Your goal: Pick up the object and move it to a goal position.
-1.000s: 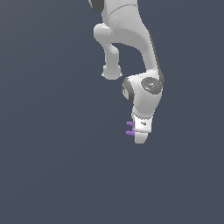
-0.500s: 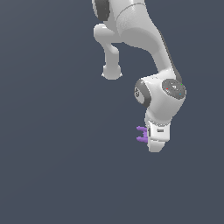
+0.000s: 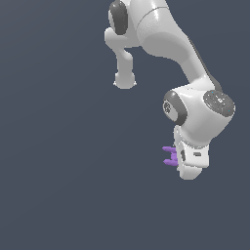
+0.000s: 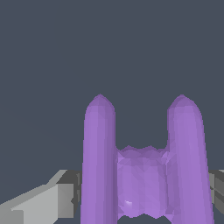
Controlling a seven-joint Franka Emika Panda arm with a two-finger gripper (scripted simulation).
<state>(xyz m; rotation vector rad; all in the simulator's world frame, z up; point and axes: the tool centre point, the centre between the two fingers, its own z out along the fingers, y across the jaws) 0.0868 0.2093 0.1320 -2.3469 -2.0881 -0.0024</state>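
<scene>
The object (image 3: 169,156) is a tiny bright purple piece with two short prongs, sticking out toward the exterior view's left from the white hand of my arm. My gripper (image 3: 179,157) is shut on it, and the hand hides most of the fingers in that view. In the wrist view the object (image 4: 142,175) fills the middle, its two rounded prongs joined by a lumpy crossbar. Grey fingers (image 4: 48,199) press against it from both sides.
The white arm (image 3: 161,34) reaches in from the top of the exterior view, with its wrist joint (image 3: 200,114) just above the hand. All around is a plain dark grey-blue ground with no other objects or edges in sight.
The arm has carried the object toward the exterior view's right and a little lower over the last second. The grip on it has stayed the same.
</scene>
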